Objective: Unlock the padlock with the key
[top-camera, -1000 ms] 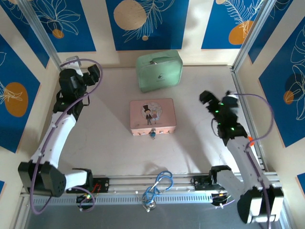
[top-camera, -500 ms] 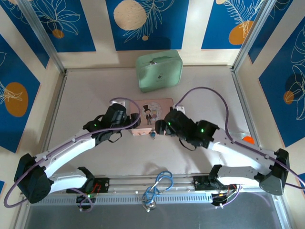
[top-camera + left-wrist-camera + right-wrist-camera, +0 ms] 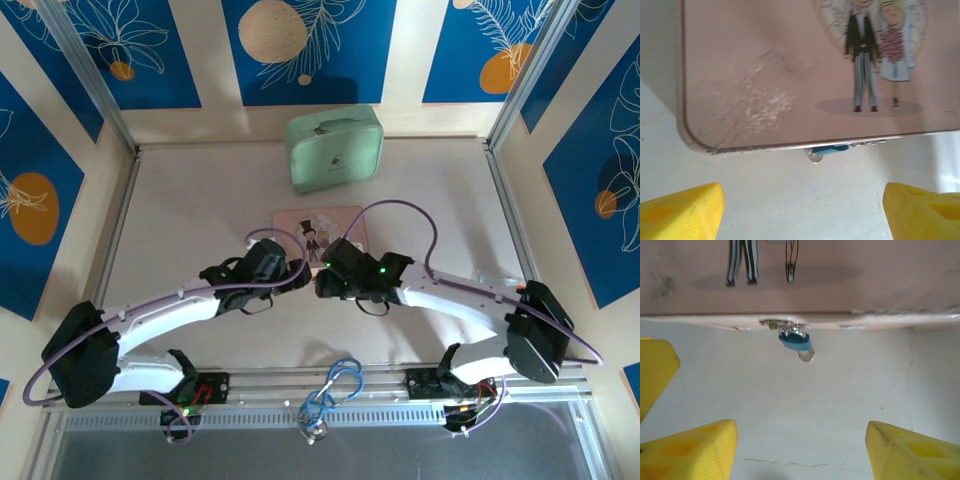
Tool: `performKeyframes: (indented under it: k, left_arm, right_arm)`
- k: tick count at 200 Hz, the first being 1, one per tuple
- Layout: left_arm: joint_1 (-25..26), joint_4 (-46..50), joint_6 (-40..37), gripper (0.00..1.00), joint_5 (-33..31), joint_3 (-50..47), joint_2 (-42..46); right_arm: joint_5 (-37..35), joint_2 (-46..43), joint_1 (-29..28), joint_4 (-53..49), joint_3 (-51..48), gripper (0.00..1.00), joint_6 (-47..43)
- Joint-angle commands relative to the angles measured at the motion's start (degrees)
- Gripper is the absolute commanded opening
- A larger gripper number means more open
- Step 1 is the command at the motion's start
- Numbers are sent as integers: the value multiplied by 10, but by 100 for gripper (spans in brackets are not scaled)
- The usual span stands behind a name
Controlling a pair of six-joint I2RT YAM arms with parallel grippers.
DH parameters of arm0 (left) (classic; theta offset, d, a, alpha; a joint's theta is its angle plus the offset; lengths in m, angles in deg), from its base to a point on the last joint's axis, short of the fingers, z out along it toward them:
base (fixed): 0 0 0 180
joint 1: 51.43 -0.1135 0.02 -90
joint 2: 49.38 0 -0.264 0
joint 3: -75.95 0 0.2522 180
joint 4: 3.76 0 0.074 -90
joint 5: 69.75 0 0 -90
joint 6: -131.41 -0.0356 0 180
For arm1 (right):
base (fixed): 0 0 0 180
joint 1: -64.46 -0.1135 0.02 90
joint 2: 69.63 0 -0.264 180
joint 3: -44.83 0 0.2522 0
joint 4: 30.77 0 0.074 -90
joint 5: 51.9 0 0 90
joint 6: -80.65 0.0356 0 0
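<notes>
The tiny blue padlock with silvery parts hangs from the latch on the front edge of the pink case. It peeks out under the case rim as the padlock in the left wrist view. My left gripper is open on the bare table in front of it, yellow fingers wide apart. My right gripper is also open, just short of the padlock. In the top view the left gripper and right gripper meet at the case front. I see the small silvery key sticking out of the padlock.
A mint green case lies at the back of the table. A blue cable loop with a small metal piece sits on the front rail between the arm bases. Another yellow fingertip shows at the right wrist view's left edge.
Both arms have swung in from the table's sides to the front of the pink case and closed in on each other. They now cover the padlock in the top view.
</notes>
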Motion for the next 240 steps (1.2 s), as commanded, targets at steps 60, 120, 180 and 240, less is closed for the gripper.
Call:
performKeyframes:
  k: [60,120,180,240]
  left_arm:
    - [-22,-80,62,80,-5,0,-39]
    - [-47,-107,58,79,2,-3,-67]
    - [-48,-170,66,75,38,-26,-72]
    - [-48,-109,48,77,-1,-42,-11]
  right_arm:
    - [22,116,29,57,49,62,-35]
    - [-11,141,28,84,54,60,-42]
    - [-36,186,25,78,85,58,-51]
    - [-42,206,24,73,102,57,-56]
